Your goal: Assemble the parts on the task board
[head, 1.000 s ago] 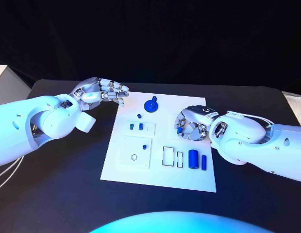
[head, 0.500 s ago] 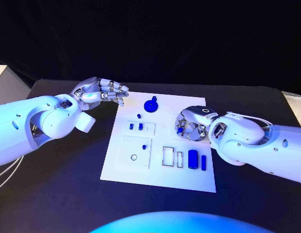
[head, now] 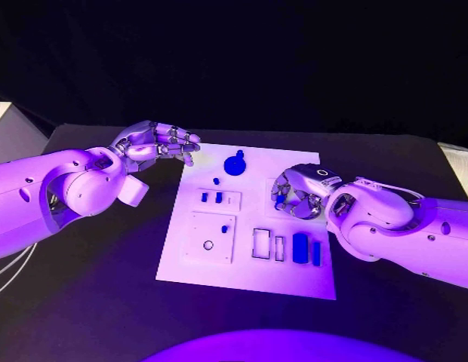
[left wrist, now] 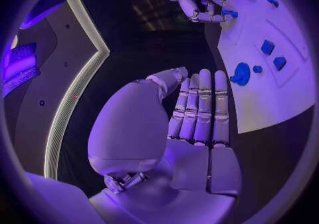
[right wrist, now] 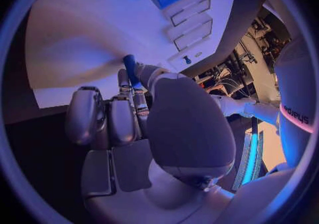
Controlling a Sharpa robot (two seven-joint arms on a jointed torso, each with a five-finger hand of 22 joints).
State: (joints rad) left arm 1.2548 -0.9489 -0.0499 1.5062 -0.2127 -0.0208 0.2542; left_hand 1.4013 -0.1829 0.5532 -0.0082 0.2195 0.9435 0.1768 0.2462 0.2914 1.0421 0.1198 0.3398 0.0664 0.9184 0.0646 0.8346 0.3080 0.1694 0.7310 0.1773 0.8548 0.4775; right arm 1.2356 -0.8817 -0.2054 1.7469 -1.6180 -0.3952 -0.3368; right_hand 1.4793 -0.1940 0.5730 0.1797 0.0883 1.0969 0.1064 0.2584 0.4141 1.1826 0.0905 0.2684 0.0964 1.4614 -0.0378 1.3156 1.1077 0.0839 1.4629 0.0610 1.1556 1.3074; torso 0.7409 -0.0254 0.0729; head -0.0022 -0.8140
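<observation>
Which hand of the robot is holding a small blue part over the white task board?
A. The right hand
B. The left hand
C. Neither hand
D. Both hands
A: the silver right hand pinches a small blue part above the white task board, while the silver left hand holds nothing.

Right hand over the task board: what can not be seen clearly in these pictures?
- Head view: the right hand covers the task board beneath it.
- Right wrist view: its fingers hold a blue part, whose lower end they hide.
- Head view: small blue parts too small to identify.
</observation>
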